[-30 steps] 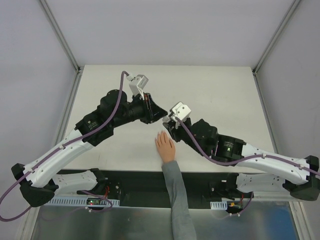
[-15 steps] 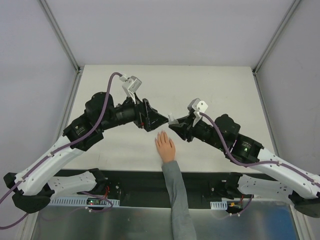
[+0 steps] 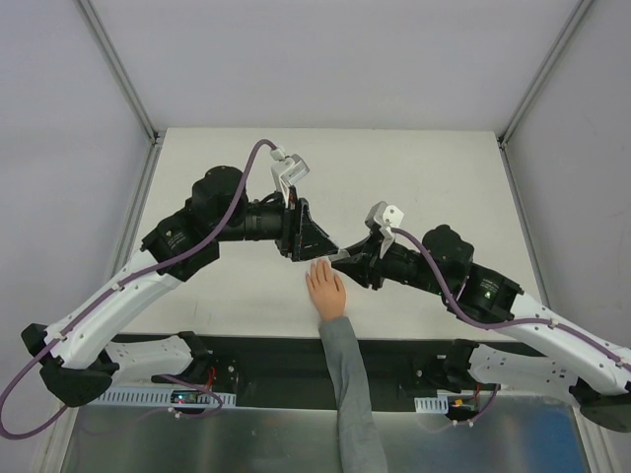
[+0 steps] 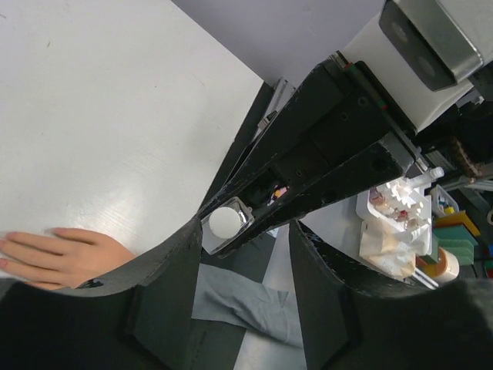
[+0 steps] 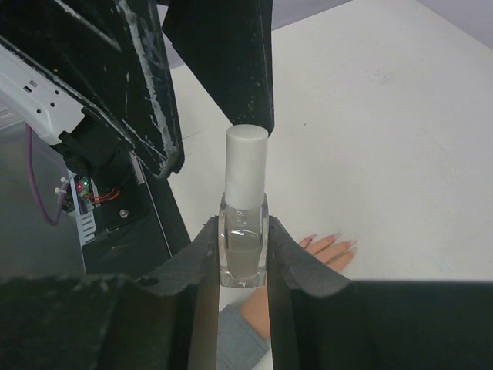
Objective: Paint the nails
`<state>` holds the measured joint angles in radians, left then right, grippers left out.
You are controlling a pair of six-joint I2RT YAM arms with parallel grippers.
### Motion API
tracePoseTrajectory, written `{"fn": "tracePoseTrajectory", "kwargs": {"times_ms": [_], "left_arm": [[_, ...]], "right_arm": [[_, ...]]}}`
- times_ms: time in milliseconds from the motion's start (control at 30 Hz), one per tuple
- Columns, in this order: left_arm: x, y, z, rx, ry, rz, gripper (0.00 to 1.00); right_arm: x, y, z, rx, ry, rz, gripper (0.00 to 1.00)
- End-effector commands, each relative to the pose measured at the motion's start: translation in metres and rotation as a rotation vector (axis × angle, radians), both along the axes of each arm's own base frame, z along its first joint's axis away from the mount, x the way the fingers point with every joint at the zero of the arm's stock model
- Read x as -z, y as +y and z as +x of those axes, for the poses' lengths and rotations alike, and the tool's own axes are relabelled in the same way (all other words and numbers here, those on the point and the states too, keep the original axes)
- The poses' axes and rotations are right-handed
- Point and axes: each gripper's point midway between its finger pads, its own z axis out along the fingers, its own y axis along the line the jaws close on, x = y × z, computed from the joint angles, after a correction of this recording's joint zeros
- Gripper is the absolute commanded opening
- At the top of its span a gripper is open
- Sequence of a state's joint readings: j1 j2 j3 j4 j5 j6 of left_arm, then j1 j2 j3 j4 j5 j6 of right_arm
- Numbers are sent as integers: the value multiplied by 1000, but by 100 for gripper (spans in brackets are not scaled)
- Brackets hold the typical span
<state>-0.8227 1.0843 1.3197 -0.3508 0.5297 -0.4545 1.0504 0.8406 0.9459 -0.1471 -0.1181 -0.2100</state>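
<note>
1. The left gripper (image 3: 329, 250) hangs just beyond the fingertips of the hand (image 3: 325, 288), slightly to their left; its jaws stand partly apart, one finger (image 5: 150, 100) on each side of the white cap (image 5: 246, 166) with a gap showing, so it grips nothing.
2. The hand lies flat on the table (image 3: 434, 168), palm down, fingers together and pointing away from the arm bases; its grey sleeve (image 3: 345, 384) runs back from it over the near edge.
3. The nails (image 5: 337, 233) sit at the far tips of the hand's fingers, faintly pink in the right wrist view; from above they can hardly be told from the skin; neither gripper touches them.
4. The bottle (image 5: 245, 250), small and clear with pale liquid inside, is held in the air just past the hand's fingertips; its cap is on and points toward the left gripper.
5. The right gripper (image 5: 243, 262) comes in from the right of the hand, high above and just beyond its fingertips; its jaws are narrow, clamped on the two sides of the bottle's glass body.
6. In the left wrist view the cap's round end (image 4: 223, 222) faces the camera between that gripper's own spread fingers, with the hand low at the left of it.
</note>
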Motion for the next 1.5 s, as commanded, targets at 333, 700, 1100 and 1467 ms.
{"fn": "tracePoseTrajectory", "kwargs": {"times_ms": [333,700,1100,1467], "left_arm": [[-3,-8,-4,81,1,-3,37],[2,-7,9,3,13,32,0],[-1,6,32,-210,85,34,0],[-23,9,15,-96,-35,-36,69]], "right_arm": [[-21,0,0,-6,-35,48,0],[-18,2,0,-15,-37,35,1],[-34,-8,37,401,-249,-39,1],[-26,5,16,104,-71,60,0]]}}
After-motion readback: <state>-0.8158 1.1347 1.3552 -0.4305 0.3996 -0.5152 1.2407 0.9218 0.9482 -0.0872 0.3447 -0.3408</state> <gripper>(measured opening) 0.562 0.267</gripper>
